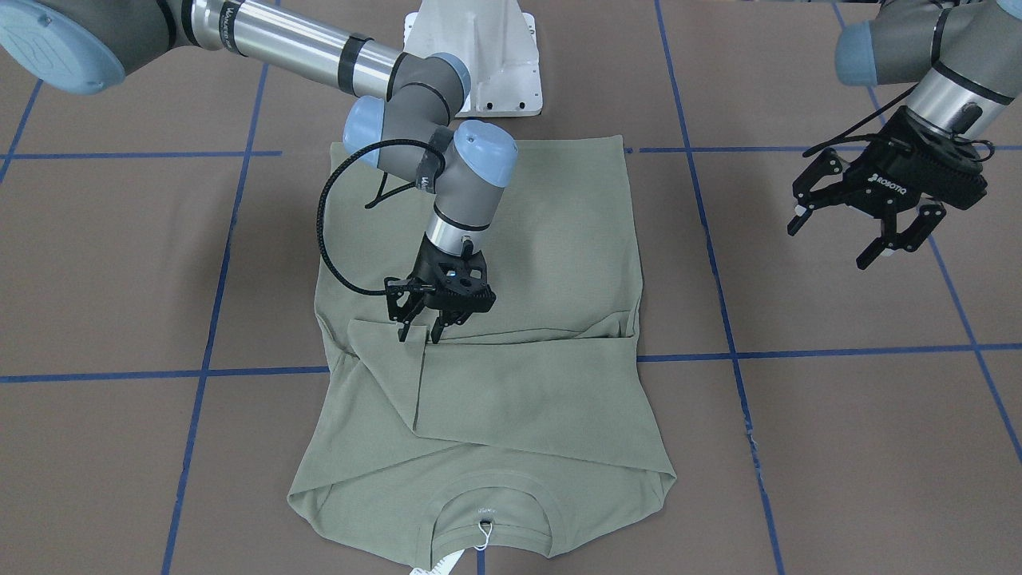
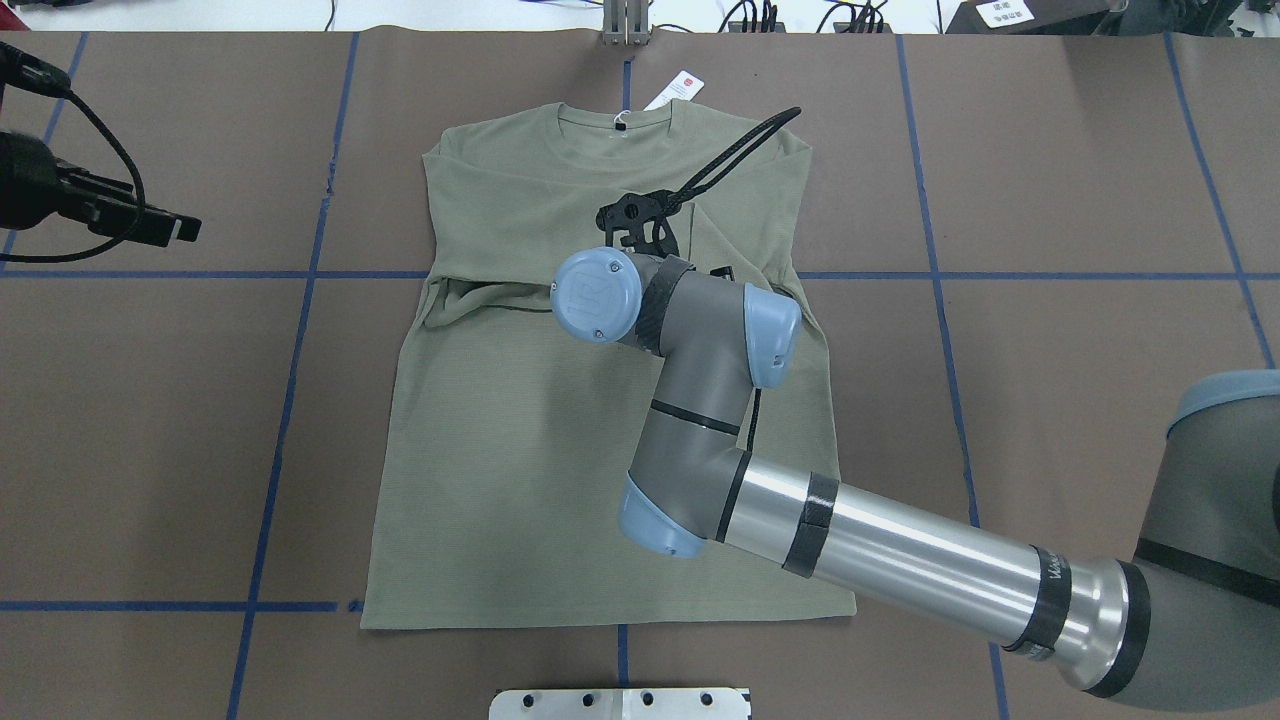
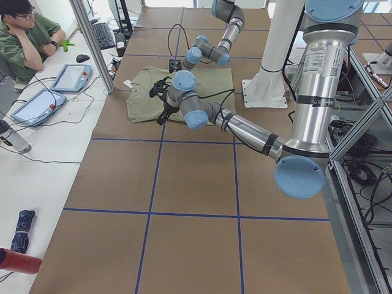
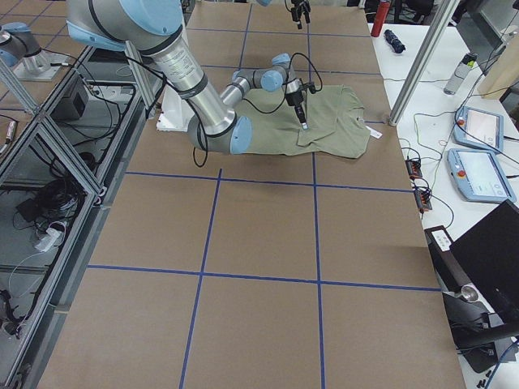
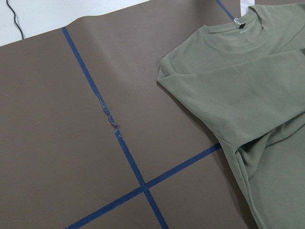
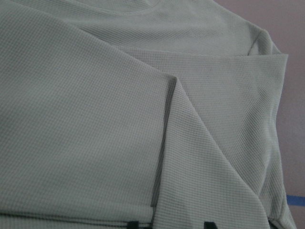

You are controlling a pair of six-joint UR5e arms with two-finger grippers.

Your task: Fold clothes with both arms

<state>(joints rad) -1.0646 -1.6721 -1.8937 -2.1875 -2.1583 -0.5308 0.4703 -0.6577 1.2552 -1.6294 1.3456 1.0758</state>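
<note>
The olive-green shirt (image 1: 511, 263) lies flat on the brown table with its collar (image 2: 615, 118) away from the robot. Both sleeves are folded across the chest, and their cuffs meet near the middle. A white hang tag (image 2: 681, 87) lies past the collar. My right gripper (image 1: 419, 331) is open and points down, its fingertips at the cuff edge of the folded sleeve (image 6: 167, 124) with fabric under them. My left gripper (image 1: 830, 243) is open in the air, off to the shirt's side and clear of it. The left wrist view shows the shirt's shoulder (image 5: 228, 90) from the side.
The white pedestal base (image 1: 479, 56) stands at the hem side of the shirt. Blue tape lines (image 1: 838, 351) cross the brown cover. A person (image 3: 24, 30) sits at a side table with tablets (image 3: 70, 76). Bare cover (image 2: 1080, 300) lies on both sides of the shirt.
</note>
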